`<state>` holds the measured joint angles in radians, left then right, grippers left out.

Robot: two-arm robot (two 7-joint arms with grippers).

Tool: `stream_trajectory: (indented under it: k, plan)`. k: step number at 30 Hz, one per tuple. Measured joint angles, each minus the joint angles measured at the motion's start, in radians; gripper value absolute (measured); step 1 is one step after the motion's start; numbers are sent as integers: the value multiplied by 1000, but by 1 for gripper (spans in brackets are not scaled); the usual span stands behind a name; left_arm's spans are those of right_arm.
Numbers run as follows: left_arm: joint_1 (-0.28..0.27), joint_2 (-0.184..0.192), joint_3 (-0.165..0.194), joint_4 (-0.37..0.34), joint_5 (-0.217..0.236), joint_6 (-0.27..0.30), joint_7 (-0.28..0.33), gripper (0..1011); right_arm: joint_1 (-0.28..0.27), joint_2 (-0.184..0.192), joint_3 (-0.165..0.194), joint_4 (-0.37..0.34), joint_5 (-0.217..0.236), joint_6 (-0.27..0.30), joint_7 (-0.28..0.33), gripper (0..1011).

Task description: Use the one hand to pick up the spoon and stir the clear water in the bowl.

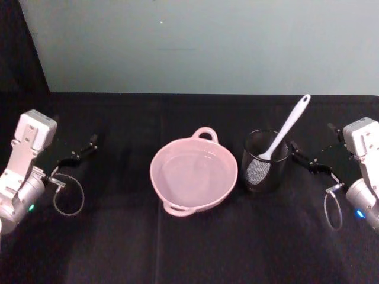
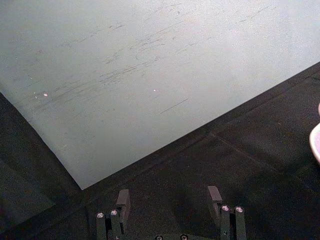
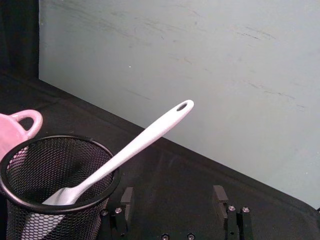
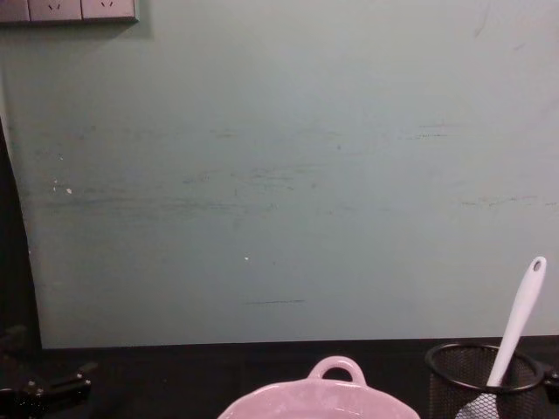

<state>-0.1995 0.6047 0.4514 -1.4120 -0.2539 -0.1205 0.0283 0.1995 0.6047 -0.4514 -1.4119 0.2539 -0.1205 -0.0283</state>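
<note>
Open and empty, the right claw (image 1: 305,158) sits beside the cup (image 1: 265,174) holding the spoon (image 1: 284,133), just right of the bowl (image 1: 157,177) of water (image 1: 192,174). Pick-up not yet begun; next it must reach in and grip the spoon. Left claw (image 1: 80,151), open, idles far left.

Faint glints were seen on colourless clear water (image 1: 189,171) in pale pink glossy round bowl (image 1: 155,177). Fine grid pattern was shown by black wire-mesh cup (image 1: 275,177). Plain white was seen on long plastic spoon (image 1: 287,129). Plain black was noted on table cloth (image 1: 118,248); pale grey-green wall (image 1: 207,47) was streaked by dark scuffs (image 4: 273,302).
</note>
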Motion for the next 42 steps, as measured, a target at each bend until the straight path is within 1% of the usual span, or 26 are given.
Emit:
stream_trajectory:
  k: [33, 34, 38, 42]
  plan:
    - [0, 0, 0, 0, 0, 0, 0, 1011, 0, 0, 0, 0, 0, 0, 0, 1002]
    - [0, 0, 0, 0, 0, 0, 0, 1011, -5, 1, 4, -5, 0, 0, -2, 1003]
    - [0, 0, 0, 0, 0, 0, 0, 1011, -56, 18, 32, -51, -10, -1, -30, 1002]
    - [0, 0, 0, 0, 0, 0, 0, 1011, -116, 39, 72, -105, -12, -3, -56, 1003]
